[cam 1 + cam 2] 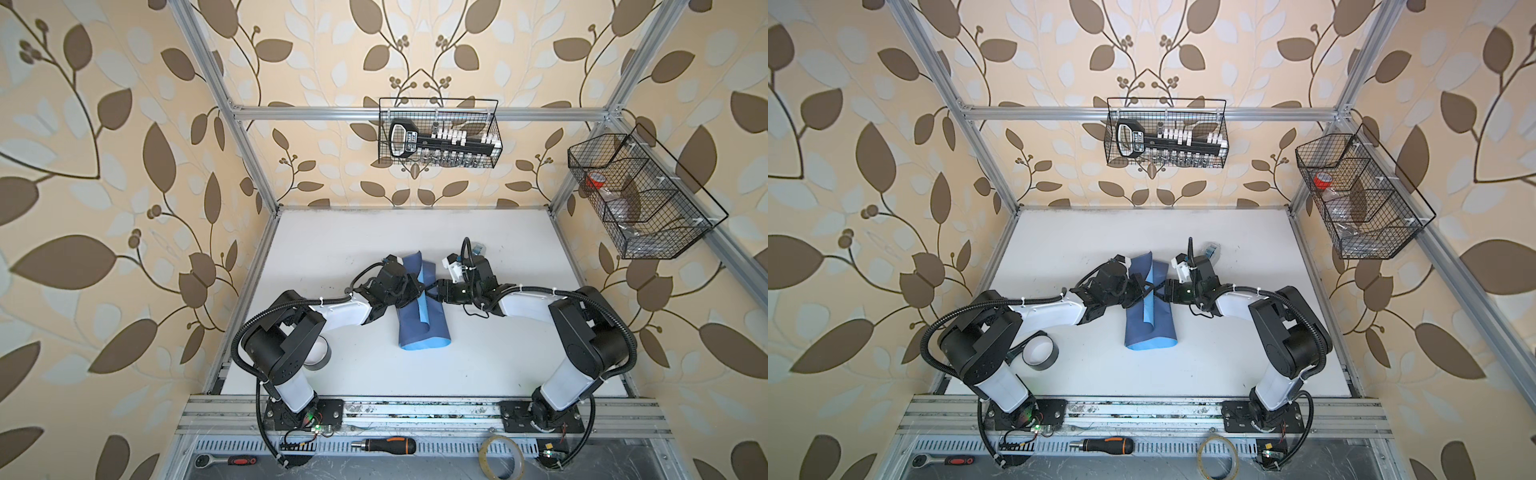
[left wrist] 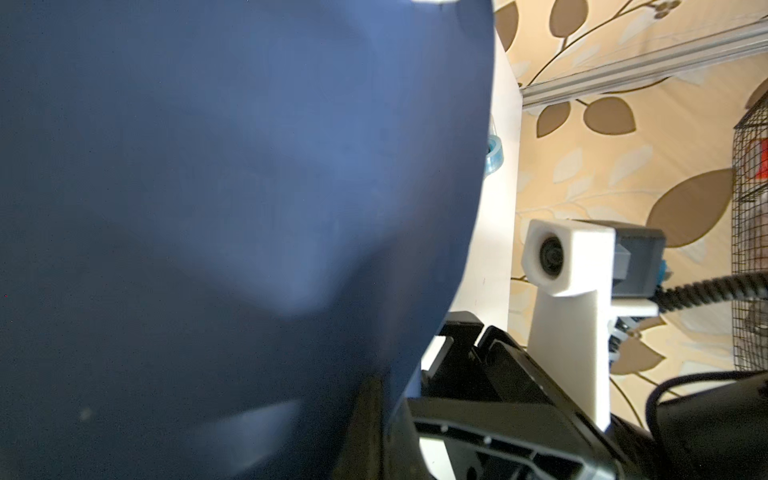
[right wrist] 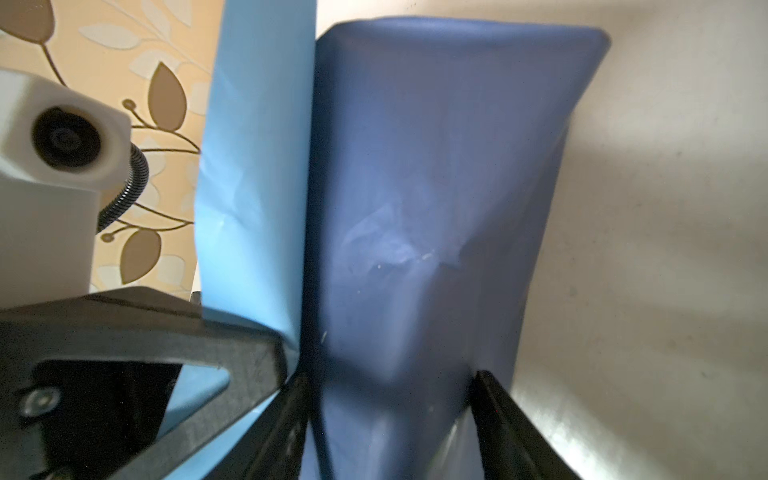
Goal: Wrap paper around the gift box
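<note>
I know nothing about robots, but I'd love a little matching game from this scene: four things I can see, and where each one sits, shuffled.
Things:
1. the paper
2. screwdriver
3. grey tape roll
4. socket set

Places:
A. in the wire basket hung on the back wall
B. beside the left arm, on the table
C. mid-table, folded into a blue bundle
D. on the slotted rail at the front edge

Pairs: 1-C, 2-D, 3-B, 4-A
</note>
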`<state>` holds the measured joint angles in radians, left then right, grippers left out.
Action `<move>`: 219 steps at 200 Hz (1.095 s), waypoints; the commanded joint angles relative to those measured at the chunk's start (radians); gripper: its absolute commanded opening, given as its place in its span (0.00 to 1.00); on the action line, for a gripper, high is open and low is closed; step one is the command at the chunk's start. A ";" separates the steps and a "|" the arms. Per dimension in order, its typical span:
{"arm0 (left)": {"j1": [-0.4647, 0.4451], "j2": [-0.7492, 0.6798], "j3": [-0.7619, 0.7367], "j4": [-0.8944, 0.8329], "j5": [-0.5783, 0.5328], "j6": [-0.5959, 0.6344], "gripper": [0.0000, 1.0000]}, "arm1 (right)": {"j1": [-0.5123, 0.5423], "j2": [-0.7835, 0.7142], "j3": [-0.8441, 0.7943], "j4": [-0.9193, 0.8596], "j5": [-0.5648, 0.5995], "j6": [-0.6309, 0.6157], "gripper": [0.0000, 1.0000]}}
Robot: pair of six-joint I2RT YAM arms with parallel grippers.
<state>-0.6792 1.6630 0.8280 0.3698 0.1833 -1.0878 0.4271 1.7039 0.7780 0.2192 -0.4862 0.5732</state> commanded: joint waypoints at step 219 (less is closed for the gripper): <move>-0.002 0.081 -0.193 0.351 0.009 -0.116 0.09 | 0.004 0.057 -0.051 -0.230 0.095 -0.018 0.61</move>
<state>-0.6666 1.6993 0.6792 0.7383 0.1993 -1.2026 0.4252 1.7020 0.7696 0.2409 -0.4706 0.5865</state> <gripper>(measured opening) 0.064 0.610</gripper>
